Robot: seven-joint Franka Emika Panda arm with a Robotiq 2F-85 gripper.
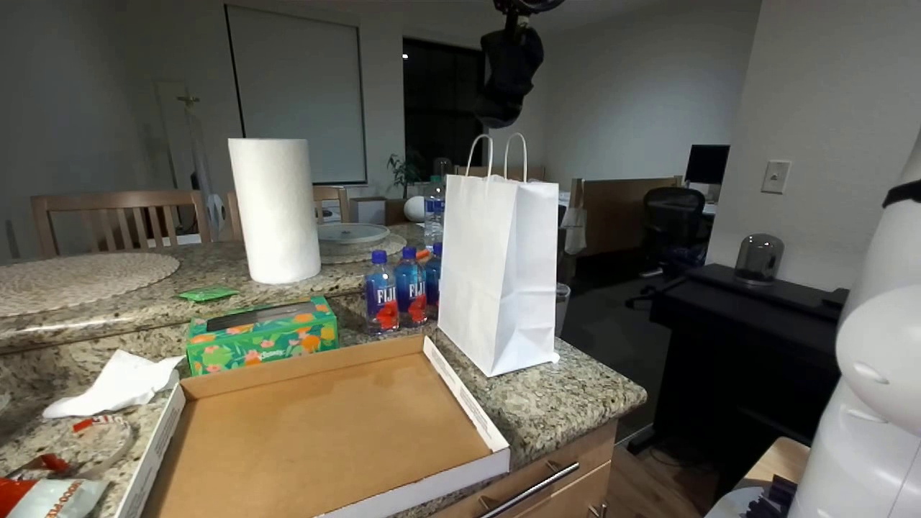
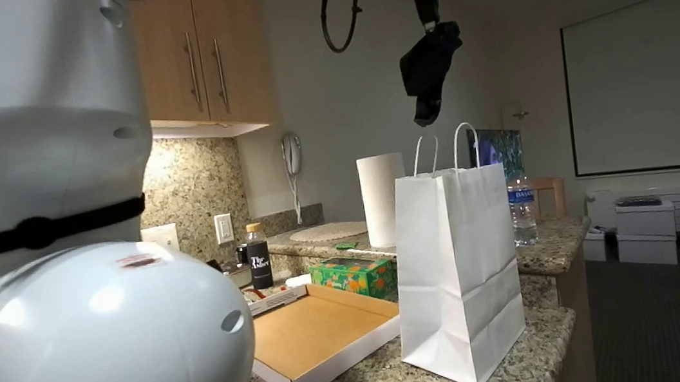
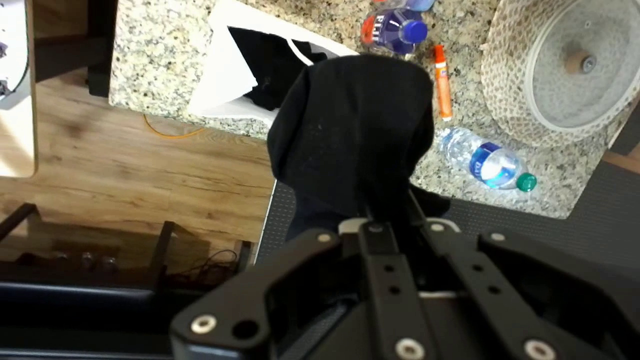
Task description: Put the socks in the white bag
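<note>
A limp black sock (image 3: 345, 130) hangs from my gripper (image 3: 392, 210), whose fingers are shut on its upper end. In both exterior views the hanging sock (image 1: 508, 75) (image 2: 429, 70) shows above the white bag (image 1: 478, 266) (image 2: 456, 267), its lower tip a little higher than the handles and apart from them. The bag stands upright on the counter. From the wrist, dark socks (image 3: 267, 65) are visible inside the bag's mouth, beside the white paper wall (image 3: 222, 82). The held sock covers part of the bag there.
A shallow cardboard box (image 1: 331, 432) lies beside the bag. Several water bottles (image 1: 383, 298) stand close behind it, near a floral tissue box (image 1: 262, 338) and a paper towel roll (image 1: 277, 208). The counter's edge (image 1: 629, 403) runs near the bag.
</note>
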